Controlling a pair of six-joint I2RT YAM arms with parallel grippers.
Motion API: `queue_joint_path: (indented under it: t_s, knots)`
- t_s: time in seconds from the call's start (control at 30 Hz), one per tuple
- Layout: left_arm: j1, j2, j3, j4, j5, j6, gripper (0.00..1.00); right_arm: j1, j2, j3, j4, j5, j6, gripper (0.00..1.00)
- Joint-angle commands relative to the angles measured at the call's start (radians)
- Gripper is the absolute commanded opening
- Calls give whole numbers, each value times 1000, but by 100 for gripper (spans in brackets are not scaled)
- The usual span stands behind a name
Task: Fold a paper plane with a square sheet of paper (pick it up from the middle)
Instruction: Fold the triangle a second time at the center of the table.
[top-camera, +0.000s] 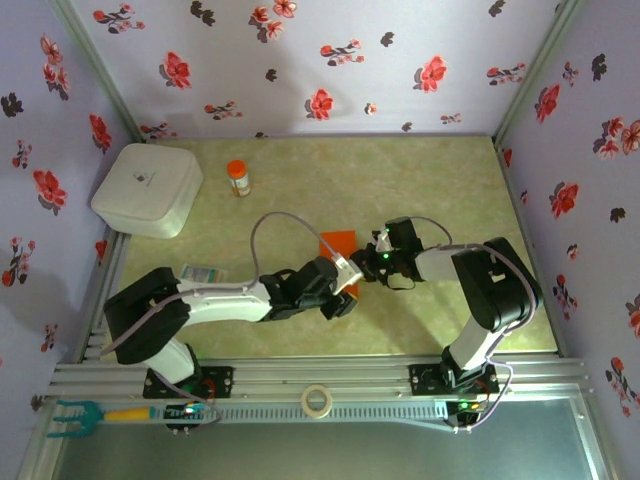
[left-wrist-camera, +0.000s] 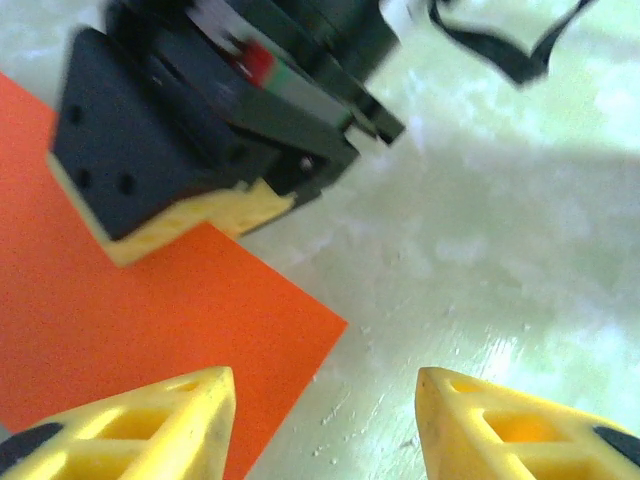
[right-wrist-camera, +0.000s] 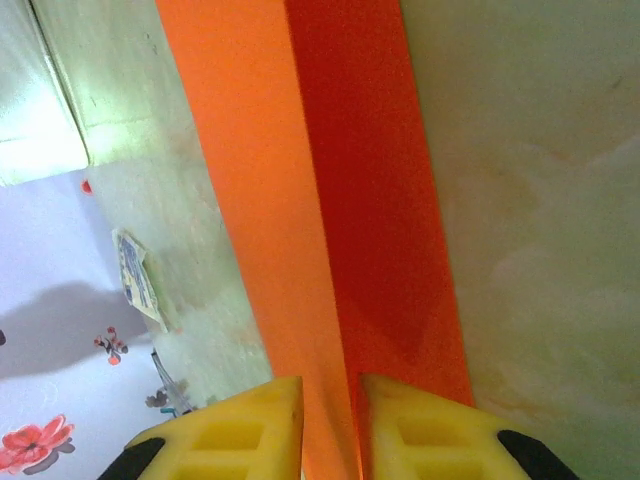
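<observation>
Okay, left tool (left-wrist-camera: 322, 390): open at a middling width, with nothing gripped between its yellow fingers (left-wrist-camera: 170, 420).
Left tool contact: one finger sits over the square sheet of paper (left-wrist-camera: 120, 330) near its corner and the other over the bare counter (left-wrist-camera: 480, 230). I cannot tell whether the tips touch down.
Right tool (right-wrist-camera: 332, 390): narrow, with the two yellow pads nearly together and a raised fold of the orange paper pinched between them.
Right tool from the left wrist camera: its black body comes in from the top, and a yellow pad is down on the sheet near the edge.
Paper position: in the middle of the counter, where the two tools meet tip to tip.
Paper shape: folded, with a long crease running straight away from the right tool. One side of the crease is brighter orange and the other a darker red.
Surroundings: an orange-capped bottle (top-camera: 238, 178) and a white box (top-camera: 148, 188) stand toward the far left, well apart from the paper.
</observation>
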Motion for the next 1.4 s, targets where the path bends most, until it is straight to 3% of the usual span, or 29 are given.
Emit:
queue_joint_path:
  t_s: [0.0,0.43,0.73,1.2,1.37]
  knots:
    - [-49,43,55,-60,-150,140,54,-6,3,25,-30,-14,-18,22]
    - [-128,195,180,-166,-419,225,59,-7,-1,31,-33,-15,-14,22]
    - [-144,224,205,-155,-477,240,55,-7,-8,27,-36,-11,-10,22]
    - [-143,219,222,-190,-478,219,26,-10,-22,24,-54,1,-18,22]
    - [-139,202,220,-193,-467,194,7,-13,-31,20,-53,7,-16,22]
